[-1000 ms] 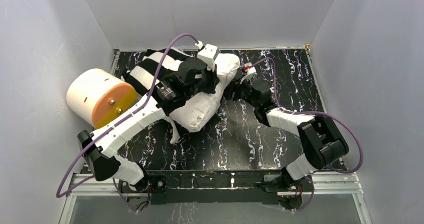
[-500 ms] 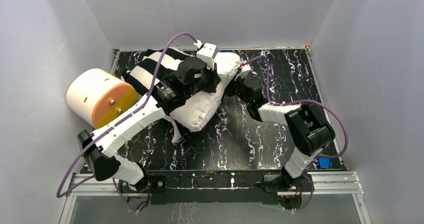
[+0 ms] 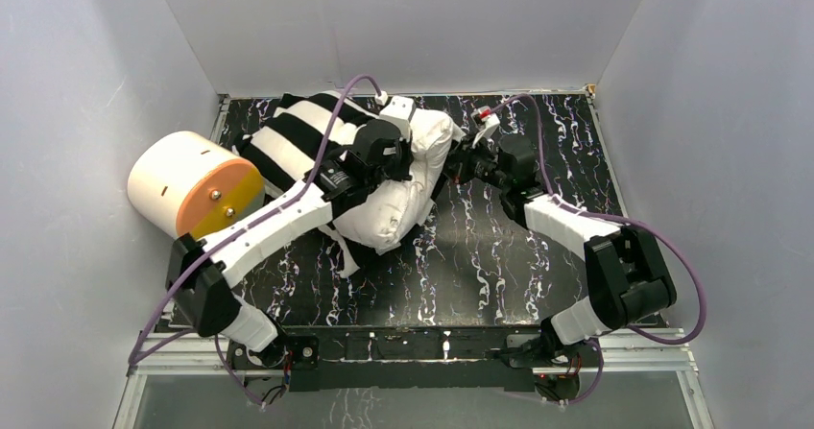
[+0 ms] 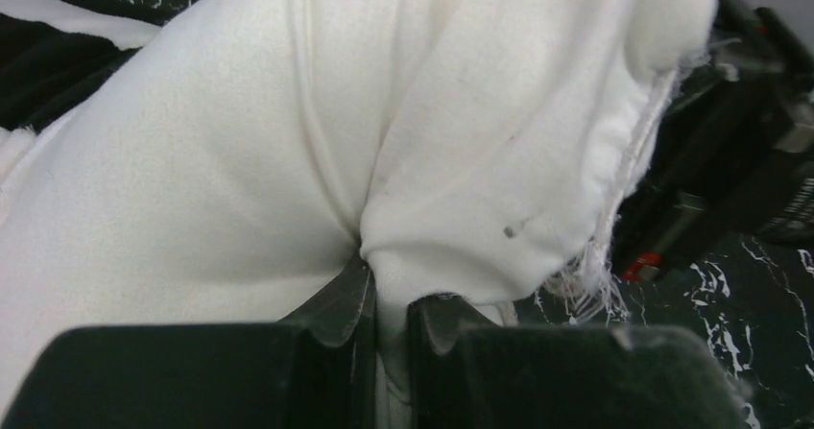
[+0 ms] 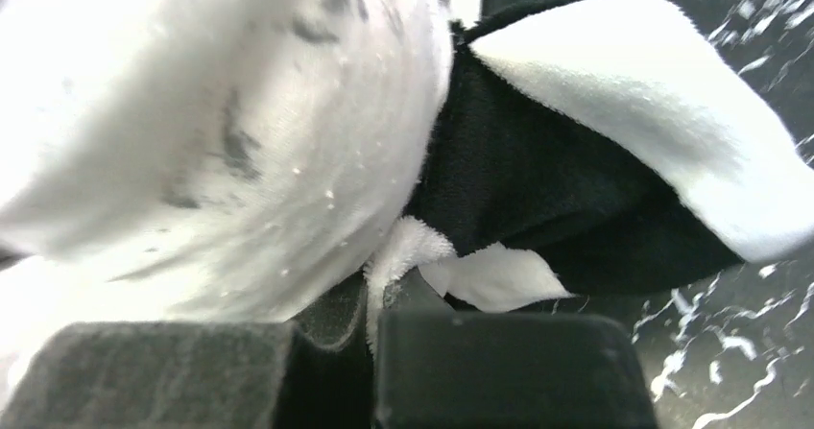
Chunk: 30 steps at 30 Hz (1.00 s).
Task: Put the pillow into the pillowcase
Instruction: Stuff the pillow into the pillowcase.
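Where the pillow (image 3: 398,213) lies at the upper centre of the top view, the pillowcase (image 3: 274,146) extends from it toward the upper left, and their junction is hidden by the left arm (image 3: 278,223) laid across both. The left claw (image 4: 389,319) is clenched on a fold of the pillow's white fabric. The right claw (image 5: 379,304) is clamped on a fleecy pillowcase edge at the pillow's right end. A cream cylinder (image 3: 187,184) lies at far left, near the pillowcase, on the marbled surface (image 3: 499,256).

The pillow (image 3: 398,213) is held up over the tabletop (image 3: 499,266) with the pillowcase (image 3: 293,136) at its far-left end, the cylinder (image 3: 187,184) left of both.
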### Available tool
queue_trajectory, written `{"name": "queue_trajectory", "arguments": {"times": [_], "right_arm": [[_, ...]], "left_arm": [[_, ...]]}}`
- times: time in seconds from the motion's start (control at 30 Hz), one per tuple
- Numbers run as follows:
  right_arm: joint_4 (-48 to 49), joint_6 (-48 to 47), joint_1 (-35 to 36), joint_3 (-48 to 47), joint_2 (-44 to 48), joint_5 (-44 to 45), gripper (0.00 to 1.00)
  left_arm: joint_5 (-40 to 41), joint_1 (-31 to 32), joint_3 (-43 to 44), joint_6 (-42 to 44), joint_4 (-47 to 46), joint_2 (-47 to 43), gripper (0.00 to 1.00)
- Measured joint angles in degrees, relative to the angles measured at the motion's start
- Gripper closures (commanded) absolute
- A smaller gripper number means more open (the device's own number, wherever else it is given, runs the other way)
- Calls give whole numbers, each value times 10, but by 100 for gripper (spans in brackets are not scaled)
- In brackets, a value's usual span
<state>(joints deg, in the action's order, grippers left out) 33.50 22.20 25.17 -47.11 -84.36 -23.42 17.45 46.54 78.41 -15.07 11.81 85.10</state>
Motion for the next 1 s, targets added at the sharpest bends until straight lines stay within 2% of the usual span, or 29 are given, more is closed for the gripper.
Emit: {"name": "queue_trajectory", "arguments": {"times": [0.2,0.67,0.83,1.0], "right_arm": [[-36,57,-32,14,-3,-85,100],[-21,216,-95,69,69,-103,100],[-24,224,-108,68,110,-92,100],[-90,186,-110,41,129,-70,100]], "left_arm": [[-19,-21,-32,-10,-52,68,100],[-80,-43,-72,-38,-184,154,100],[-102,-45,-72,-43,-234,173,100],[-143,-59,-72,-49,-269,191,100]]}}
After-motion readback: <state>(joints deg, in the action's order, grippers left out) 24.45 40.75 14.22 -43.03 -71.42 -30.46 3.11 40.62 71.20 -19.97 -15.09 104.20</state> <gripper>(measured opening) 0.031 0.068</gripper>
